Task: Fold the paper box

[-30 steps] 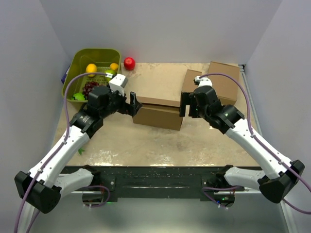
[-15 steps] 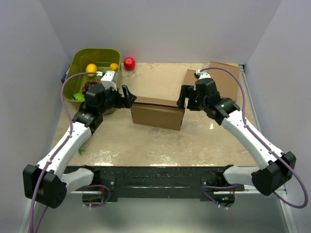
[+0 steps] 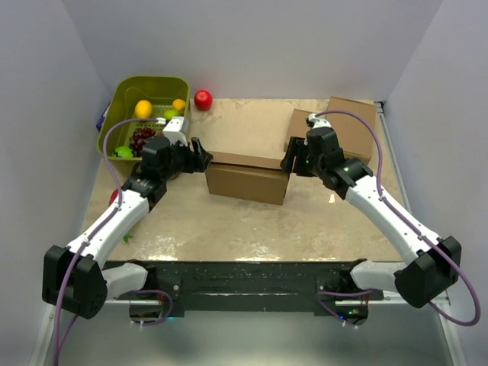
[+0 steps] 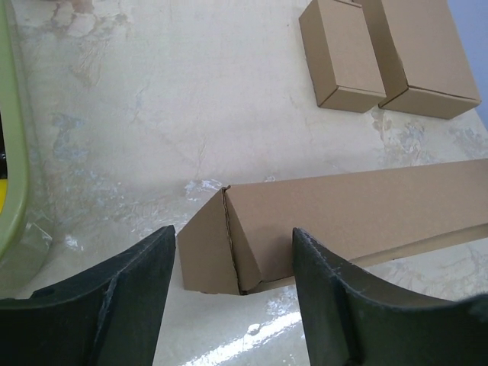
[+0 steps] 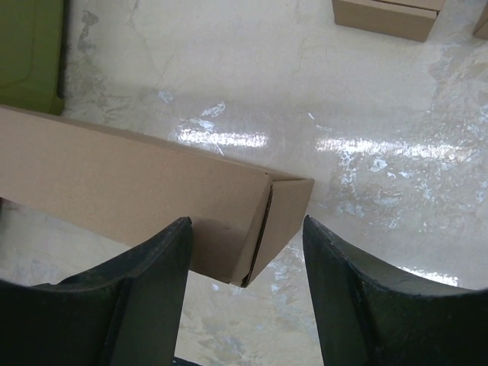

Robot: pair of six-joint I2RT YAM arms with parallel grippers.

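- The plain brown corrugated cardboard paper box [image 3: 248,181] sat at mid-table between the two arms.
- The left gripper [image 3: 200,156] stood wide open astride the box's left end, holding nothing.
- The right gripper [image 3: 290,158] stood equally wide open astride its right end, also holding nothing.

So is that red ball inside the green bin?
No, the red ball sits on the table beside the green bin, outside its rim.
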